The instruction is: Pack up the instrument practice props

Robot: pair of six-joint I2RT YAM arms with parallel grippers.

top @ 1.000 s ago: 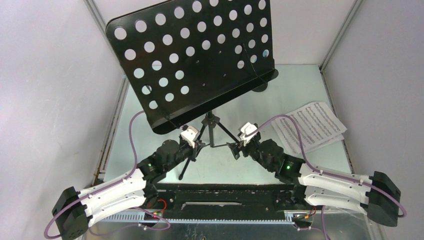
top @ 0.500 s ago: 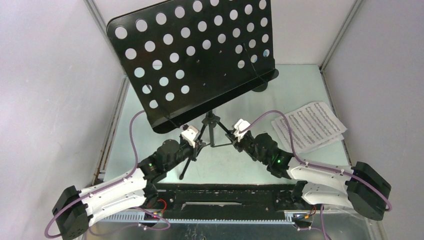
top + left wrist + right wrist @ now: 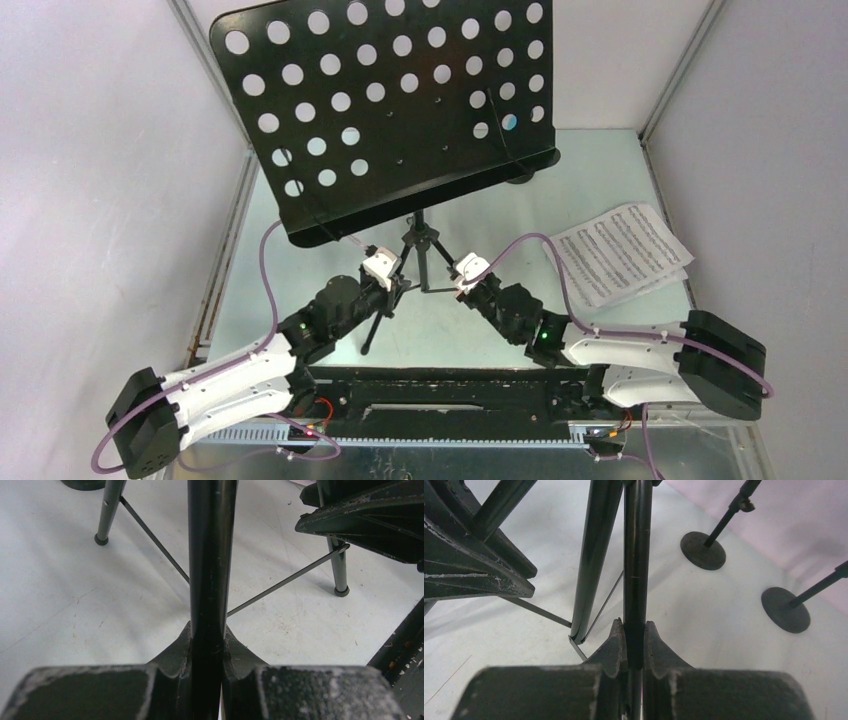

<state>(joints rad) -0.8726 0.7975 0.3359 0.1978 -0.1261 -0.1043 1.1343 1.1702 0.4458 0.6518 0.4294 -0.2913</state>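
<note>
The black music rack stands mid-table, its perforated desk (image 3: 390, 110) tilted over the tripod (image 3: 420, 258). My left gripper (image 3: 396, 285) is shut on one tripod leg (image 3: 207, 570), which runs up between the jaws of the left gripper (image 3: 206, 642). My right gripper (image 3: 462, 283) is shut on another leg (image 3: 636, 555), pinched at the tips of the right gripper (image 3: 635, 635). White sheet-music pages (image 3: 620, 250) lie flat at the right. Two black round-based clip holders (image 3: 703, 551) (image 3: 785, 610) stand behind the tripod, mostly hidden under the desk in the top view.
Pale walls enclose the table on the left, back and right. A black rail (image 3: 450, 390) runs along the near edge between the arm bases. Thin brace rods (image 3: 280, 585) and a third leg (image 3: 107, 510) spread near both grippers.
My right gripper has moved left onto a tripod leg and shut on it. The perforated desk has shifted up and back in the top view. The left gripper has kept its grip.
</note>
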